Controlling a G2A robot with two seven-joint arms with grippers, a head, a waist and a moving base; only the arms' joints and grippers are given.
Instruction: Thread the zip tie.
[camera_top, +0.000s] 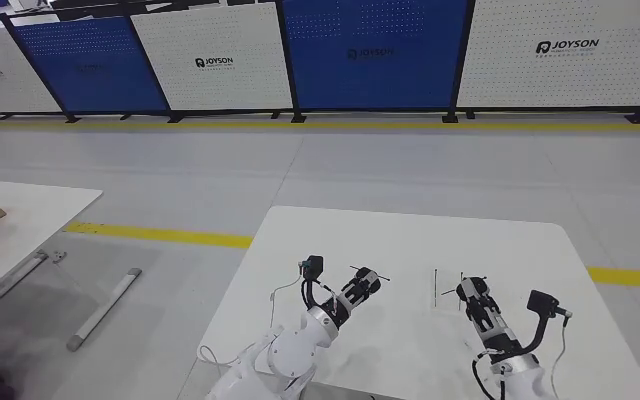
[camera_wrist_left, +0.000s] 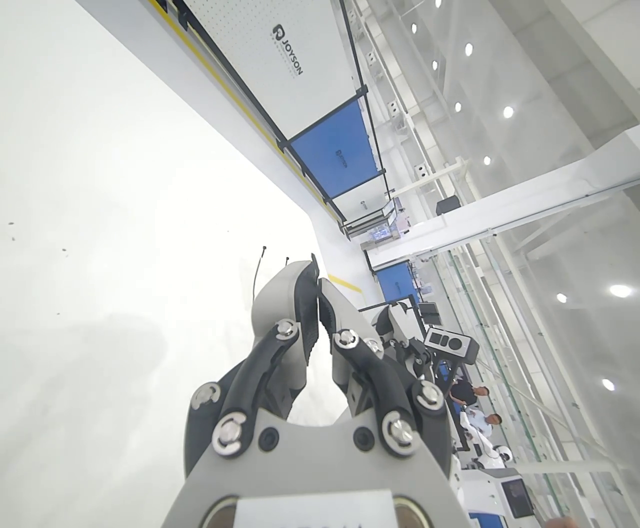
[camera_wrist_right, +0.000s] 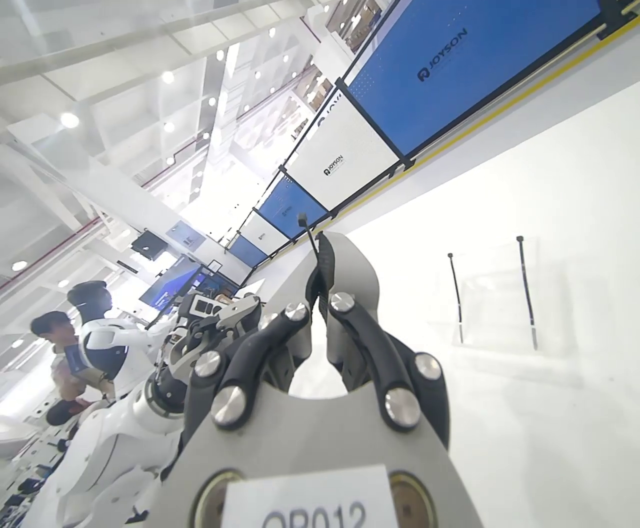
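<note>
**Right gripper.** The right gripper (camera_wrist_right: 320, 246) hangs above the white tabletop (camera_top: 420, 235), tilted. Its fingers are pressed together on the strap of a black zip tie (camera_wrist_right: 306, 227). The head of the tie and a short length of strap stand clear above the fingertips.

**Left gripper.** The left gripper (camera_wrist_left: 315, 270) is also raised over the tabletop. Its black pads (camera_wrist_left: 306, 320) meet along their upper length. In the top view a thin dark line crosses its tip. It cannot be told whether this line is pinched between the pads.

**Relative position.** In the top view the right gripper lies at 3 o'clock from the left gripper, and the two are apart.

**Loose items.** Two loose zip ties (camera_wrist_right: 456, 295) lie flat on the tabletop, side by side and roughly parallel, not touching each other. In the top view a thin dark strap lies at 9 o'clock from the right gripper, just beside it and between the two grippers.

**Container.** A faint clear rectangular sheet or pouch (camera_wrist_right: 492, 310) surrounds the loose zip ties. It cannot be told whether they lie inside it or on top of it.
</note>
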